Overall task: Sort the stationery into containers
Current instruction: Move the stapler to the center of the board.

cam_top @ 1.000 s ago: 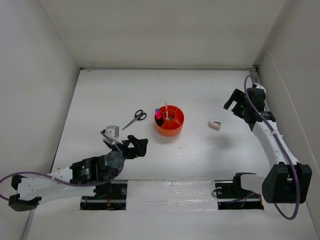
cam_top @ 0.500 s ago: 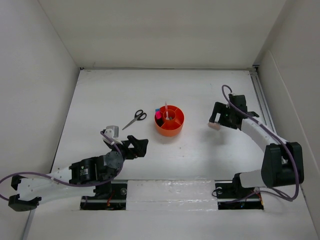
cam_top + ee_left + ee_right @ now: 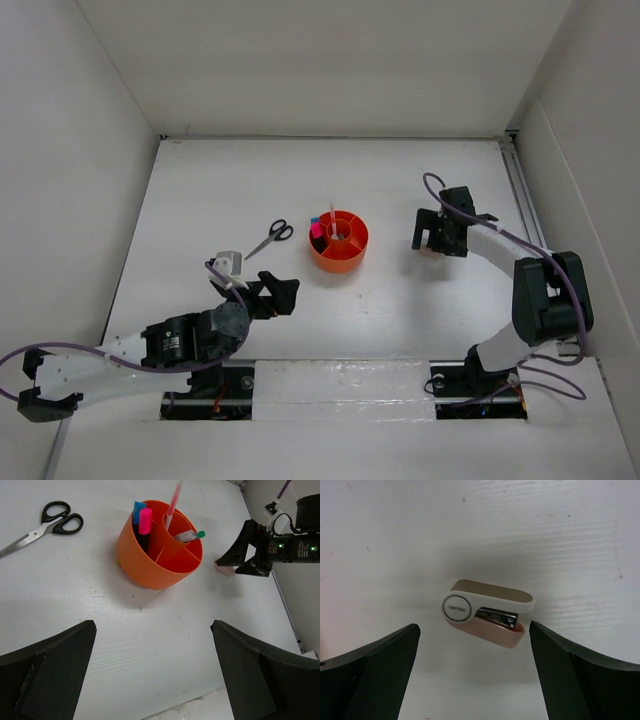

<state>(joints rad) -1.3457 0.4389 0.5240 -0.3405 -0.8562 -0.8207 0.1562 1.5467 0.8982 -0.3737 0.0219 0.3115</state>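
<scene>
The round orange organizer (image 3: 338, 240) stands mid-table and holds blue- and pink-capped highlighters (image 3: 141, 516), a pink pen (image 3: 174, 500) in its central cup and a green-tipped pen (image 3: 192, 535). Black-handled scissors (image 3: 268, 238) lie flat to its left. The pinkish mini stapler lies on the table right of the organizer. My right gripper (image 3: 474, 630) is open, low over the stapler, a finger on each side, not touching. In the top view the right gripper (image 3: 432, 238) hides most of the stapler. My left gripper (image 3: 283, 293) is open and empty, near of the organizer (image 3: 160, 545).
A small pale block (image 3: 227, 262) is part of my left wrist, near of the scissors (image 3: 37, 527). White walls enclose the table on the left, far and right sides. The right gripper (image 3: 250, 550) shows in the left wrist view beside the organizer.
My right arm has swung in from the far right wall and come down over the stapler, still open. My left gripper has hardly moved.
</scene>
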